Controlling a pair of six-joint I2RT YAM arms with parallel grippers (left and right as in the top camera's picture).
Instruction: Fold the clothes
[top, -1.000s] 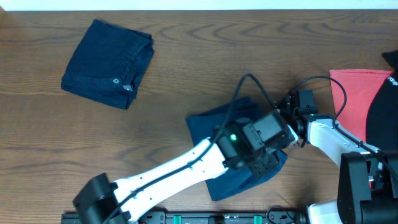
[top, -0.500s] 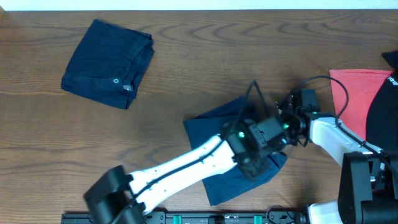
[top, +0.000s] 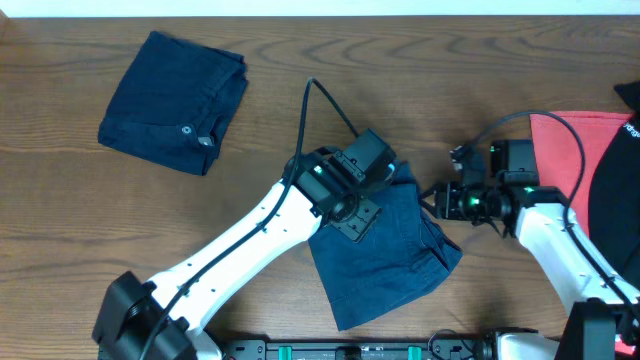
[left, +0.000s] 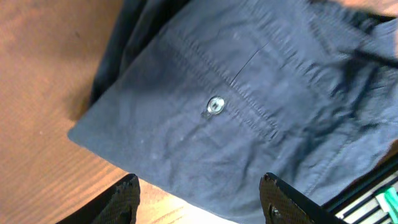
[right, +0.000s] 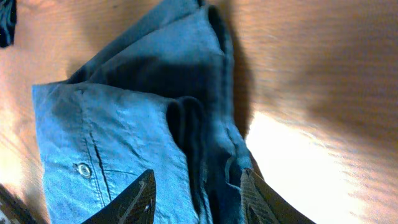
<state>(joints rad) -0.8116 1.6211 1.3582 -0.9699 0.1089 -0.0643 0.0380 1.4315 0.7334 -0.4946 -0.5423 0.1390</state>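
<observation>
Two pieces of dark navy clothes lie on the wooden table. One folded piece (top: 172, 100) rests at the far left. The other (top: 390, 255) lies folded in the middle, its silver button (left: 216, 105) facing up. My left gripper (top: 372, 192) hovers over its upper left corner, open, with nothing between its fingers (left: 199, 200). My right gripper (top: 437, 197) sits just off the garment's upper right edge, also open and empty (right: 198, 194), looking down on the thick folded edge (right: 208, 143).
A red cloth (top: 572, 160) and a black object (top: 618, 190) lie at the right edge, beside the right arm. A black rail (top: 360, 350) runs along the table's front edge. Bare wood separates the two garments.
Both grippers have opened and let go of the middle garment. The left arm has lifted back toward the upper left, the right gripper has risen. The garment now lies mostly uncovered.
</observation>
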